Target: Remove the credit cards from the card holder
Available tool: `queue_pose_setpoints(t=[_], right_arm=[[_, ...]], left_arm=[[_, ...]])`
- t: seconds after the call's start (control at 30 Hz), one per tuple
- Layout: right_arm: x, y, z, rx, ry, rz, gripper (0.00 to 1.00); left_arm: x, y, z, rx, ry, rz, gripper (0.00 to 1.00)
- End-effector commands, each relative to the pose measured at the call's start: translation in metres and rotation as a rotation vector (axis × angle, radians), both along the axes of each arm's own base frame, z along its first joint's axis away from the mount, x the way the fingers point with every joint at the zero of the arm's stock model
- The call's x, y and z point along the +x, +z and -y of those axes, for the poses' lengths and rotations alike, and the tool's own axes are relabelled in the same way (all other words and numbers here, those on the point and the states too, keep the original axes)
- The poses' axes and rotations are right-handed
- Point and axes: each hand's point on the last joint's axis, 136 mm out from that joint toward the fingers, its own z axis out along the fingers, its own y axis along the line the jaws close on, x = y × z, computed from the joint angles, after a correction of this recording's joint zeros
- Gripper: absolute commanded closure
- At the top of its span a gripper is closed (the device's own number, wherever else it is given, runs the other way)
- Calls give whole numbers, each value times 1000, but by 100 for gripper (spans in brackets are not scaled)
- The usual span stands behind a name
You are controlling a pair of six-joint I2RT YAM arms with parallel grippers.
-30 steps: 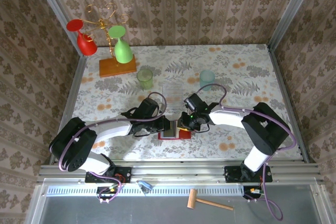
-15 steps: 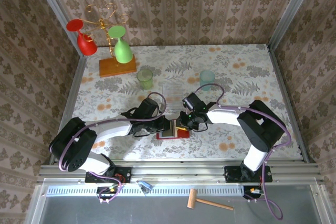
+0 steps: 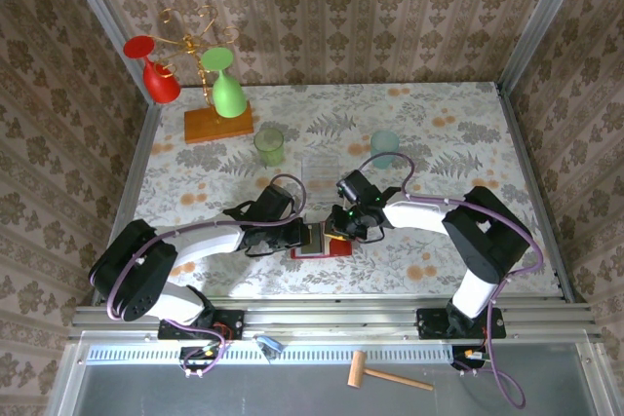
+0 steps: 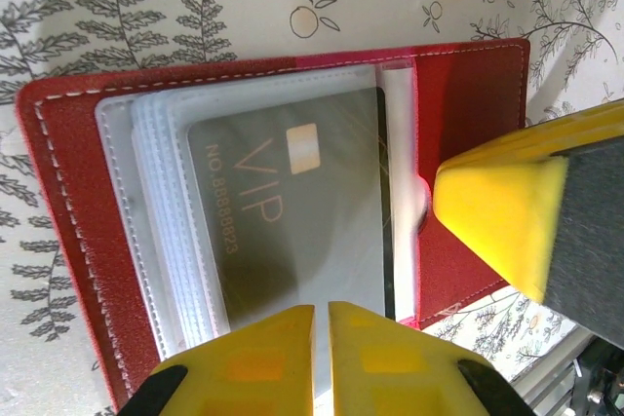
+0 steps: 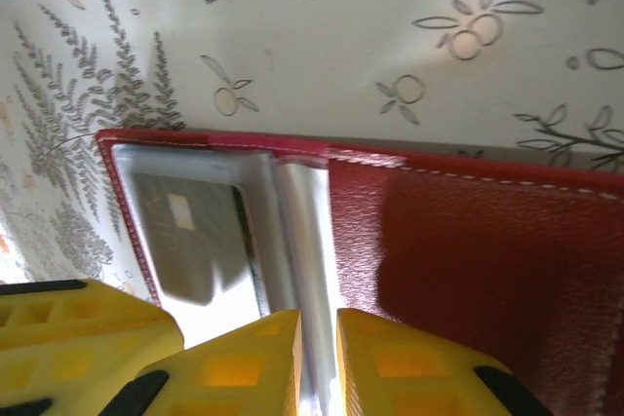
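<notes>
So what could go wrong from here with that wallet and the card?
The grey VIP card sits in stacked clear sleeves, so the left gripper, shut at its edge, might catch a sleeve instead. The right gripper seems to pinch only the sleeve edge of the card holder; a tug could drag the holder.

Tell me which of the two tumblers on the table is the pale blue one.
The pale blue tumbler is the right-hand one, far from the goblet rack. The yellow-green tumbler stands left of it, beside the rack's wooden base.
</notes>
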Motion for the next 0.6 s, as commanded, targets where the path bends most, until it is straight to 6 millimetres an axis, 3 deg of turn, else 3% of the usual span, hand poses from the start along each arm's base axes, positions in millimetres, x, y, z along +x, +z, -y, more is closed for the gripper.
queue_pose_setpoints(t=[0.0,0.57], right_arm=[[2,17,-14,68,3,-2,83],[-2,12,-32,128,33,-41,80]], left_arm=[[-1,-1,-8,22,0,11,88],[-1,-3,-8,21,0,9,88]])
